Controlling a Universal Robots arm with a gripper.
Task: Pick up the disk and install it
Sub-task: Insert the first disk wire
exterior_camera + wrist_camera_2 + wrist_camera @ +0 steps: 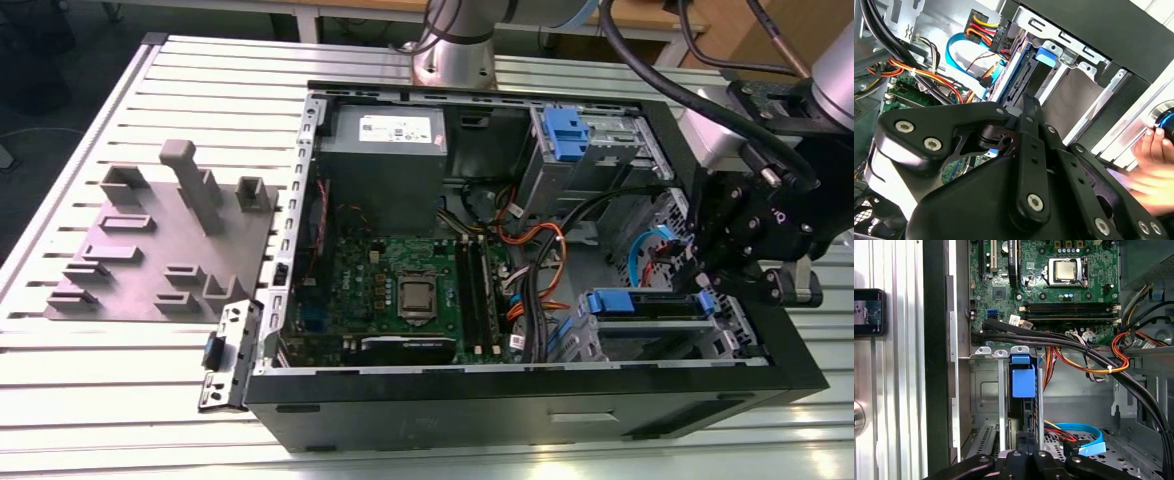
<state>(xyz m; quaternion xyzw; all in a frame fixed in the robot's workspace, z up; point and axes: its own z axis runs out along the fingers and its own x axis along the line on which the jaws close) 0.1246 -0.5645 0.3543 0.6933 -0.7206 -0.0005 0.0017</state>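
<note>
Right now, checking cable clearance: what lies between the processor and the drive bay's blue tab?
In the first wrist view, memory slots and a bundle of black cables cross between processor and blue tab.

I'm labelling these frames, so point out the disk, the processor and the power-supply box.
disk [650,303]: exterior view, blue rail along its upper edge, in the drive cage.
processor [1066,271]: first wrist view, middle of its metal lid.
power-supply box [383,140]: exterior view, grey face below its white label.
</note>
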